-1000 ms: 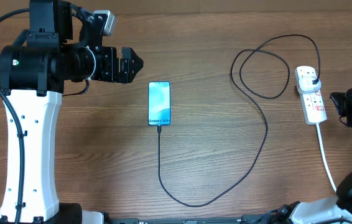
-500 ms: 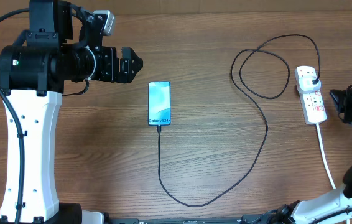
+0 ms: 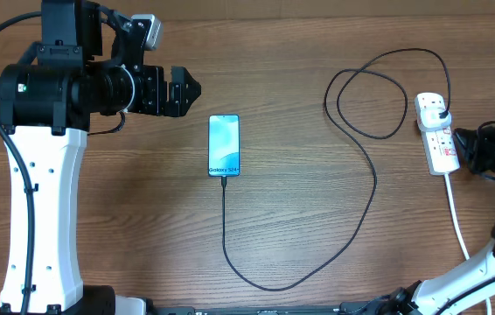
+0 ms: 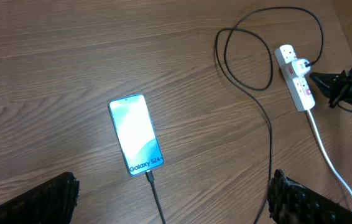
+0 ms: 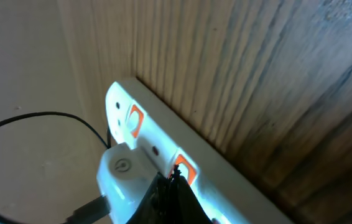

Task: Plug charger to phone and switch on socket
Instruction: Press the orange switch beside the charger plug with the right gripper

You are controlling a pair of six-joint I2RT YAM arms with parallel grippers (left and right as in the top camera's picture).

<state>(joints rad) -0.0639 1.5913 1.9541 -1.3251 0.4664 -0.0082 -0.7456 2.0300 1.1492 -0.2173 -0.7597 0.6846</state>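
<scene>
The phone [image 3: 224, 145] lies face up mid-table with its screen lit; it also shows in the left wrist view [image 4: 135, 134]. The thin black charger cable [image 3: 375, 188] is plugged into its lower end and loops right to a white adapter [image 3: 434, 107] seated in the white power strip [image 3: 441, 144]. My right gripper [image 3: 463, 147] is shut, at the strip's right side. In the right wrist view its closed tips [image 5: 172, 179] are near an orange switch [image 5: 181, 168] beside the adapter [image 5: 123, 177]. My left gripper [image 3: 191, 91] is open and empty, up left of the phone.
The strip's thick white cord [image 3: 457, 219] runs down to the front right edge. The cable's big loop [image 3: 366, 96] lies left of the strip. The left arm's white base [image 3: 42, 219] stands at the left.
My right gripper has moved left, up to the power strip's side. The left arm, phone and cable have not moved.
</scene>
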